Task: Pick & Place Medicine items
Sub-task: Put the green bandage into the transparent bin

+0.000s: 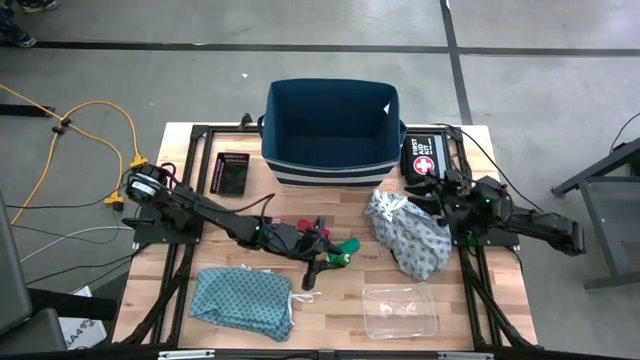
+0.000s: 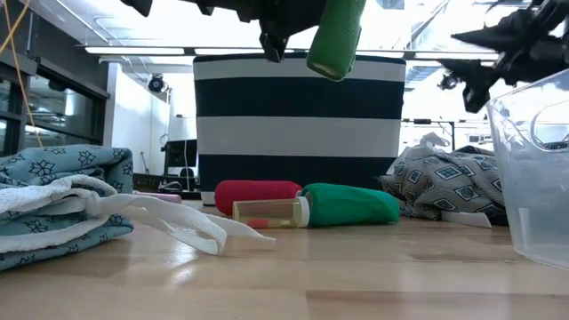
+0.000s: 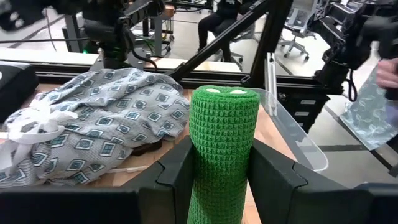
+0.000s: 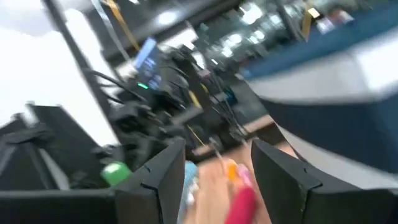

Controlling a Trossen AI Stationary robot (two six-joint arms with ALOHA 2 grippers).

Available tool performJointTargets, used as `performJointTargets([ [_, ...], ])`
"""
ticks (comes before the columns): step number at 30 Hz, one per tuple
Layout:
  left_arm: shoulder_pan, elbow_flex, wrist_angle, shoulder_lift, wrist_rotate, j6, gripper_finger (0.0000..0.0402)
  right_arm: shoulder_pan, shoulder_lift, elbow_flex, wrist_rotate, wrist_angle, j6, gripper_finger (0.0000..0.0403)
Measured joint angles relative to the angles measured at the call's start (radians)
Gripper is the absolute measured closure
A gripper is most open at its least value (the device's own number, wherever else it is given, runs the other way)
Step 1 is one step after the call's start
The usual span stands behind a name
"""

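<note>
Teal cloth (image 1: pixel 243 297) lies at the counter's (image 1: pixel 330 300) left front; in the low view it sits at the left, its white tie trailing toward the middle; a dark tray (image 1: pixel 232 173) sits at the left rear.

Left end effector (image 3: pixel 219 180) is clamped on a green tube (image 3: pixel 222 149), held upright and clear of the counter surface; the low view shows this tube (image 2: pixel 336 37) raised above the counter in front of the striped bin (image 2: pixel 298 124); the high view places the left end effector (image 1: pixel 325 255) at counter centre.

On the counter below lie a red tube (image 2: pixel 256 196), a second green tube (image 2: pixel 351 204) and an orange vial (image 2: pixel 269 212), the vial just in front of both.

Clear container (image 1: pixel 400 311) stands at the right front; grey cloth (image 1: pixel 408 235) lies beyond it; the black pouch (image 1: pixel 425 160) sits beside the bin at the right rear.

Right end effector (image 4: pixel 214 180) hovers near the grey cloth, fingers apart, holding nothing.
</note>
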Motion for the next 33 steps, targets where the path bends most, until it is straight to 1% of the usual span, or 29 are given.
performJointTargets([
  [2,0.004,0.0,0.0,0.0,0.0,-0.002,0.0277,0.029,0.015,0.003,-0.001,0.068,-0.024,0.023],
  [9,0.004,0.0,0.002,0.0,0.0,-0.002,0.0277,0.136,0.129,0.093,0.025,0.109,-0.12,0.023],
  [19,0.004,0.0,0.01,0.0,0.0,-0.002,0.0277,0.3,0.475,0.262,0.05,0.112,-0.272,0.023],
  [25,0.008,-0.001,0.024,0.0,0.001,-0.002,0.0277,0.39,0.67,0.335,0.158,0.115,-0.391,0.023],
  [29,0.014,-0.001,0.04,0.0,0.003,0.004,0.0277,0.445,0.778,0.373,0.229,0.106,-0.425,0.023],
  [33,0.023,-0.001,0.076,0.0,0.003,0.037,0.0277,0.485,0.854,0.404,0.294,0.11,-0.426,0.023],
])
